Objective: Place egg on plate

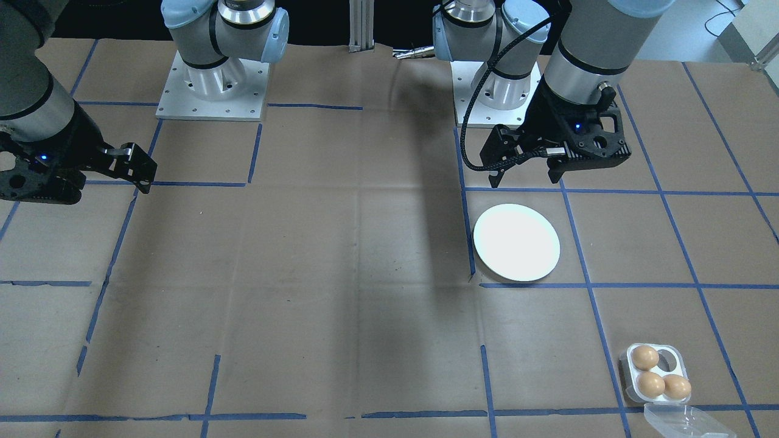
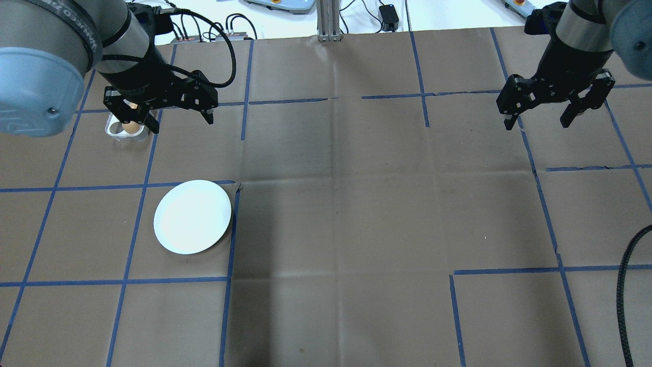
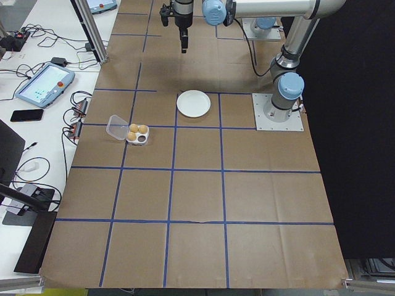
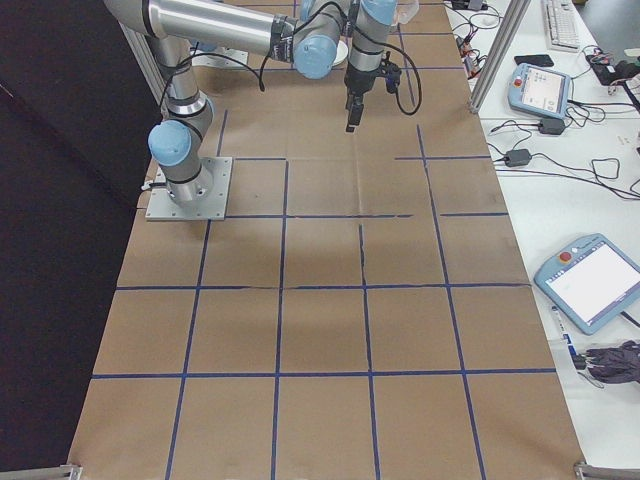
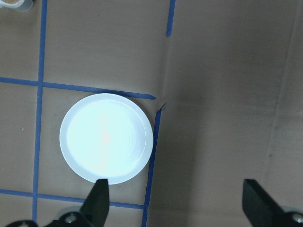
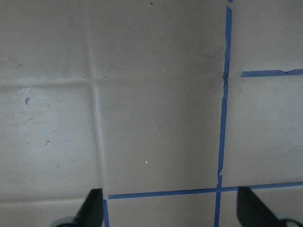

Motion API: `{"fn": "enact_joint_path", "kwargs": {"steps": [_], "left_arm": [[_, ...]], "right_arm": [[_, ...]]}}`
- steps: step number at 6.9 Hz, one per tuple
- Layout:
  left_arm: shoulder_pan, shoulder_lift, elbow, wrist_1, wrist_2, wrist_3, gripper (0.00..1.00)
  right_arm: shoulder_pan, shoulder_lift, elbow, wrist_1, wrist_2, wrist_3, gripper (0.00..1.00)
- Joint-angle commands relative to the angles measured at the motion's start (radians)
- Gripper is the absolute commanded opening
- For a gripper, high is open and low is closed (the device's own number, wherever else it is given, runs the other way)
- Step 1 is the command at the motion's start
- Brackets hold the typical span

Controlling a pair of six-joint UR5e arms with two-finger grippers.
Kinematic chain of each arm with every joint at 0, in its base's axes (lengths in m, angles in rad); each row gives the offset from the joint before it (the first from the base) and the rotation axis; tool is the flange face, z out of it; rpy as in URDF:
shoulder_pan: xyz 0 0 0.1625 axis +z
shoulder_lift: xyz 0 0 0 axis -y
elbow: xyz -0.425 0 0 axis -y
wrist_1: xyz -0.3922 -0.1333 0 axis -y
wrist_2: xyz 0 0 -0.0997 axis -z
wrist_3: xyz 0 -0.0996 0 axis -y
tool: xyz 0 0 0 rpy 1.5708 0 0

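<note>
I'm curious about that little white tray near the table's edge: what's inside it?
The egg tray holds three brown eggs in its four hollows; the fourth hollow is empty. Its clear lid lies open beside it. From overhead the left arm covers most of it.

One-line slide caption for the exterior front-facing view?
Both grippers, left and right, hover open; plate empty, three eggs in the tray.

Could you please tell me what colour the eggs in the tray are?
Light brown eggs, clearest in the front-facing view.

Tablets (image 3: 42, 87), cables (image 3: 37, 37) beside table (image 3: 197, 203)
</note>
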Motion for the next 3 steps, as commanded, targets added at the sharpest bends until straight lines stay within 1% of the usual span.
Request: {"fn": "enact_joint_path", "kwargs": {"steps": [1,3], "left_arm": [[0.000,0.000,0.004,0.000,0.003,0.001,1.00],[0.000,0.000,0.007,0.000,0.003,0.006,1.00]], "right_arm": [[0.000,0.000,0.000,0.000,0.001,0.000,1.00],[0.000,0.000,0.000,0.000,0.001,0.000,1.00]]}}
